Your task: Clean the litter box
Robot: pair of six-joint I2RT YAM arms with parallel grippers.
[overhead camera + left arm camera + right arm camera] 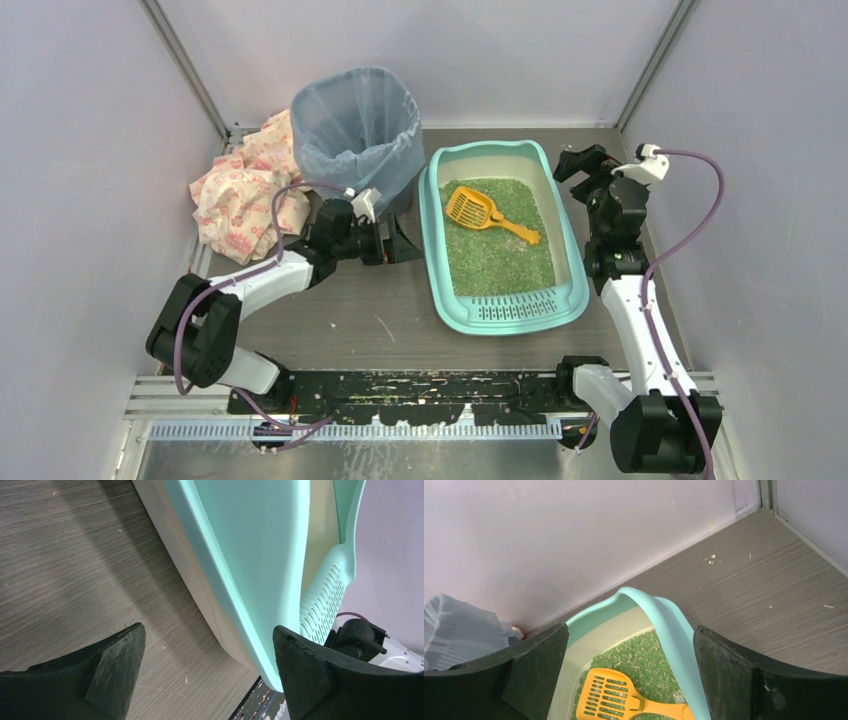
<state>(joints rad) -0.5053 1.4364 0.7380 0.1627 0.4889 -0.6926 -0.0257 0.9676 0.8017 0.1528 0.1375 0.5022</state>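
Observation:
The teal litter box lies at the middle right of the table with green litter inside and its grate step at the near end. An orange scoop rests on the litter. My left gripper stands open just outside the box's left wall. In the left wrist view the box's rim runs down toward the right finger of that open gripper. My right gripper hangs open over the far right corner. Its wrist view shows that gripper empty, with the rim and scoop below the gap.
A blue-grey bag-lined bin stands at the back, left of the box. A crumpled pink-patterned cloth lies beside it against the left wall. Enclosure walls stand close on the left, back and right.

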